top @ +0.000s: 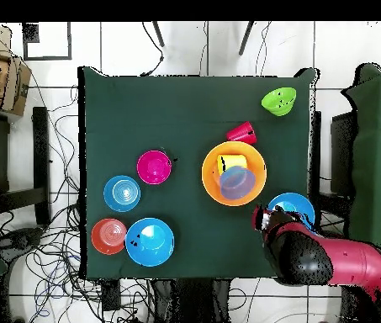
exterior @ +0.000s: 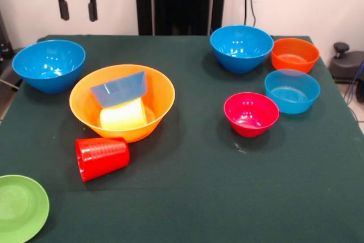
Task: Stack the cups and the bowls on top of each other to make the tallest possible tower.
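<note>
Open cloth between tower, pink bowl.

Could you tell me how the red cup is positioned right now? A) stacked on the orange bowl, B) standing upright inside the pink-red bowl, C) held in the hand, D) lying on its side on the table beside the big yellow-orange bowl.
D: the red cup lies tipped over on the cloth, right next to the big yellow-orange bowl.

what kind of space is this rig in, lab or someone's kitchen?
Most likely a robotics lab, not a kitchen. The table has a dark green cloth with plastic bowls set out on it, loose cables trail over the tiled floor around it, and more green-covered tables stand alongside.
</note>
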Controlling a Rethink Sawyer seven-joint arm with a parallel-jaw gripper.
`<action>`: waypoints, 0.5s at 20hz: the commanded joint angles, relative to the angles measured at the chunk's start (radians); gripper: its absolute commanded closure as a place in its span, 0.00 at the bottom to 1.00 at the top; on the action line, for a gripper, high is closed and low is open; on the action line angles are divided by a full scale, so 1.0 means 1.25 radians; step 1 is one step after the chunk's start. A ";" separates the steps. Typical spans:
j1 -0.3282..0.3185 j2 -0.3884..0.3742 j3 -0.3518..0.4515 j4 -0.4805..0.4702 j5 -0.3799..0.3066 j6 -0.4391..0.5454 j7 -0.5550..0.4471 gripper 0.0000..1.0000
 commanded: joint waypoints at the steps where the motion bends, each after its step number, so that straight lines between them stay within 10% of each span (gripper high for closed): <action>1: 0.056 0.028 -0.009 0.059 -0.076 -0.007 -0.016 0.00; 10: 0.054 0.090 -0.010 0.041 -0.110 -0.050 -0.015 0.00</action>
